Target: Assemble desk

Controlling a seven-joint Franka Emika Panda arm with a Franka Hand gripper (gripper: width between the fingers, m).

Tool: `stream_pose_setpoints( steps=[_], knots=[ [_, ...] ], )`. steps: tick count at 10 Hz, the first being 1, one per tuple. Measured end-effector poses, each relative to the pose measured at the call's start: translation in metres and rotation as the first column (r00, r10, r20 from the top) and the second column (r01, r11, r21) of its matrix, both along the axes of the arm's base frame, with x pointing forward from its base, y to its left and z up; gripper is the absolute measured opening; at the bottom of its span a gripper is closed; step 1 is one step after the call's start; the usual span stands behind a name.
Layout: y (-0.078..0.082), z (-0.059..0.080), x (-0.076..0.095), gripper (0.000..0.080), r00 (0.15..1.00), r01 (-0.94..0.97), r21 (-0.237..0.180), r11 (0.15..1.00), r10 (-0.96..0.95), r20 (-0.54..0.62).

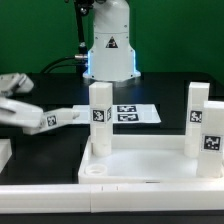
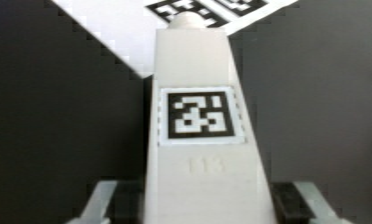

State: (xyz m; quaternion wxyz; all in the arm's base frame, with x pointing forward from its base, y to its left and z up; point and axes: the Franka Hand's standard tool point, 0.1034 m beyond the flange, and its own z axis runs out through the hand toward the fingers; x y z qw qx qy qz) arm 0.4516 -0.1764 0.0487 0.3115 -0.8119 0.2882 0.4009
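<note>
The white tabletop [image 1: 150, 168] lies upside down at the front of the table, rim up. Three white legs stand upright in it: one [image 1: 100, 118] at the back corner on the exterior view's left, one [image 1: 204, 120] at the back corner on the right, one at the front corner on the right. A round socket [image 1: 95, 172] at the front left corner is bare. My gripper [image 1: 40, 119] comes in from the exterior view's left and is shut on a fourth leg [image 1: 68, 116], held lying flat in the air. In the wrist view this leg [image 2: 202, 110] with its tag fills the middle between my fingers [image 2: 108, 200].
The marker board [image 1: 127, 113] lies flat behind the tabletop and shows beyond the held leg's tip in the wrist view [image 2: 209, 10]. The robot base [image 1: 110, 50] stands at the back. A white part [image 1: 5, 155] lies at the exterior view's left edge.
</note>
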Motion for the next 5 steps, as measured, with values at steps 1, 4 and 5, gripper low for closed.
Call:
stream_pose_setpoints(
  steps=[1, 4, 5],
  knots=[
    [-0.004, 0.027, 0.016, 0.0284, 0.999, -0.011, 0.004, 1.000, 0.011, 0.043],
    [-0.008, 0.047, 0.045, 0.0284, 0.969, 0.030, -0.165, 0.986, 0.011, 0.246],
    [-0.009, 0.046, 0.042, 0.0284, 0.965, 0.047, -0.185, 0.982, 0.003, 0.262]
  ],
)
